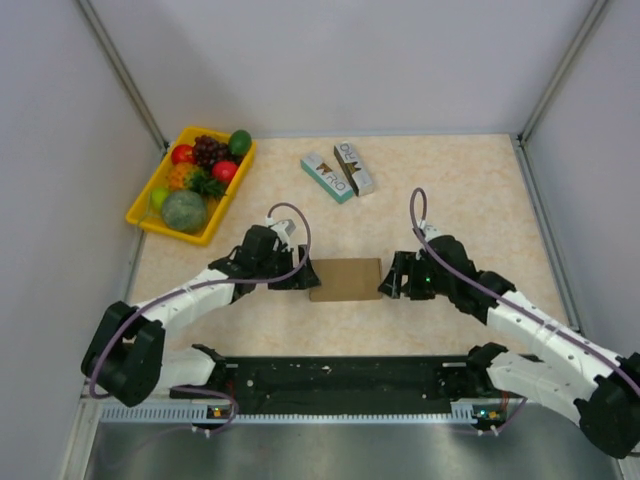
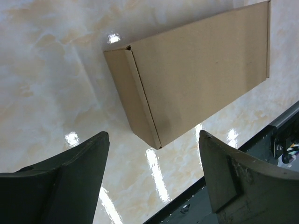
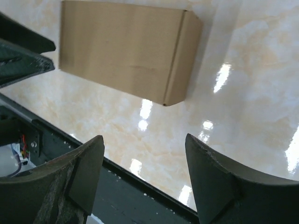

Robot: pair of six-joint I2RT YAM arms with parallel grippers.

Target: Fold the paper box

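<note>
Cardboard is what matters here: the paper box lies in the middle of the overhead view on the table, lid side up. It already reads as a low closed carton, not a flat sheet. In the left wrist view its short end wall shows at centre frame, with a small gap at the upper corner where a flap meets the lid.

The left claw sits just beside the box's left end and the right claw just beside its right end. Both are spread wide and hold nothing. Each wrist view shows the box ahead of the fingers, not between them. Flanking the two ends this way looks meant to square the carton or press an end flap home. By my judgement the folding is nearly or fully done.

The box itself carries no print. At upper middle lie a teal packet and a brown-and-white packet. Both bear large lettering, too small to read with confidence. A yellow fruit tray sits at upper left, well apart from the work.
</note>
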